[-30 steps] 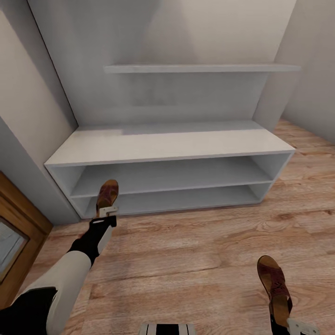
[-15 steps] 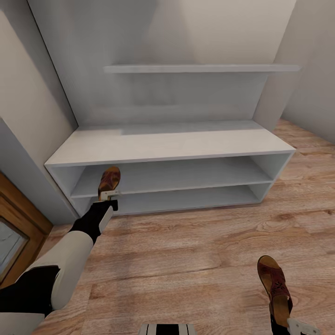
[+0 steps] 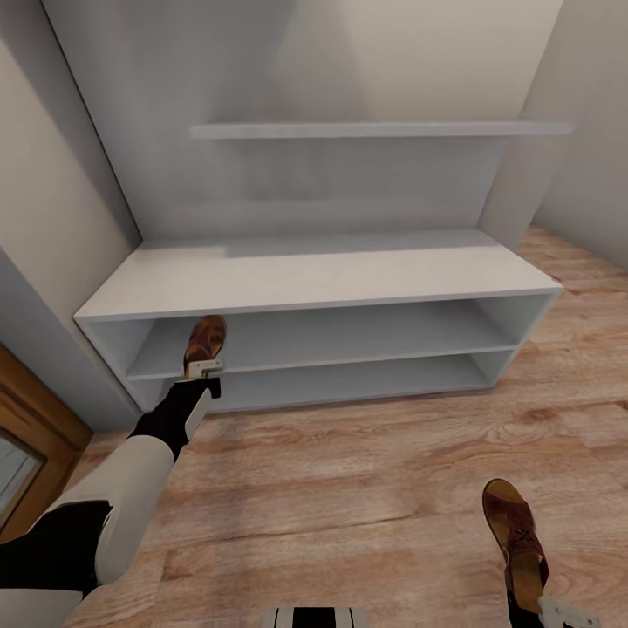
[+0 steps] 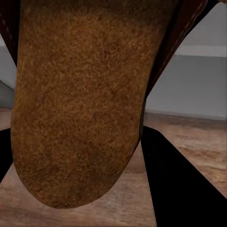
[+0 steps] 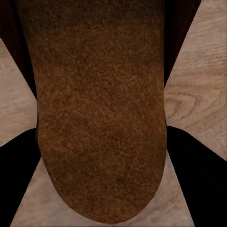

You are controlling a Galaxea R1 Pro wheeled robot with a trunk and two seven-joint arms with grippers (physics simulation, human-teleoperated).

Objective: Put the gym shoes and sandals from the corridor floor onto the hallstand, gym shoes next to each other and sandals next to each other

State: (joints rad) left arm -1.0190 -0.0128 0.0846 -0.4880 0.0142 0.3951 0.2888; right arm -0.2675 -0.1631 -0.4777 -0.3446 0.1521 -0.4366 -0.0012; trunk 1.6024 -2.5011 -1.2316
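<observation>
Head view shows your left gripper [image 3: 202, 370] clamped on the heel of one sandal [image 3: 204, 338], toe pointing into the left end of the hallstand's [image 3: 314, 279] upper open shelf row, presumably to slide it in flat. The right gripper [image 3: 558, 613] grips the other sandal [image 3: 516, 539] by its heel (near right, above the corridor floor [image 3: 349, 488]). The bench-top edge sits close above the sandal, so keep low; the shelf lies open to the right for its mate.
</observation>
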